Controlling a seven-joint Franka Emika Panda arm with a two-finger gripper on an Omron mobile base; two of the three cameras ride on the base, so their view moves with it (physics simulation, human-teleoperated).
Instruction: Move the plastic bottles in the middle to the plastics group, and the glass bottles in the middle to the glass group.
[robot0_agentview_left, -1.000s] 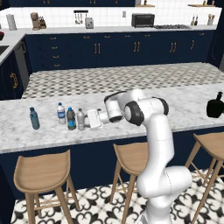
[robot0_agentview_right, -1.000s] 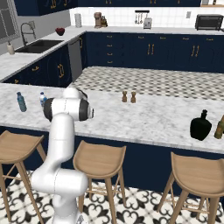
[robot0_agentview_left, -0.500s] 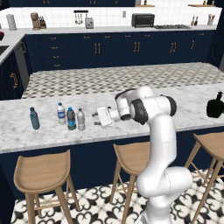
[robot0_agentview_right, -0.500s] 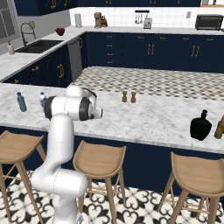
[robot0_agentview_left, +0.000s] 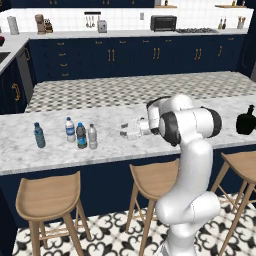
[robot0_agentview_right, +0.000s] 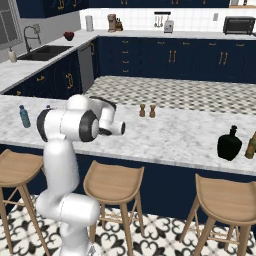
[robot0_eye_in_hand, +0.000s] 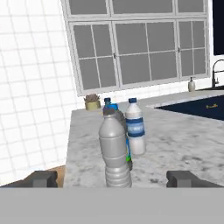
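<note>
Since a second ago the arm has pulled back along the counter, away from the bottles near its left end. The gripper (robot0_agentview_left: 124, 131) was right at the grey bottle, now clear marble shows between them. Bottles haven't shifted.

Gripper: fingers apart, nothing between them. In the hand view the tips (robot0_eye_in_hand: 42, 178) sit wide at either side, still aimed level down the counter at the bottles. Reads as a release and retreat, not an approach.

Near to far from the hand:
- clear grey bottle (robot0_eye_in_hand: 114, 151), upright, closest to the gripper, last in the row on that side.
- dark bottle with blue label (robot0_agentview_left: 80, 136), just beside it, mostly hidden behind it in the hand view.
- white bottle with blue label and blue cap (robot0_eye_in_hand: 135, 127), just beside those. Three stand as a tight cluster near the front edge (robot0_agentview_left: 75, 162), so both middle plastics look already parked with the plastics group.
- teal bottle (robot0_agentview_left: 39, 135), apart from the cluster, further toward the left end.

Remaining job, my read: the black glass bottle (robot0_agentview_right: 229, 144), upright well down the counter toward the right end. A tall amber bottle (robot0_agentview_right: 251, 144) is just beside it, probably the glass group; can't tell if they touch, or whether that counts as delivered.

Salt and pepper shakers (robot0_agentview_right: 147, 110) stand mid-counter toward the far edge, out of the way.
</note>
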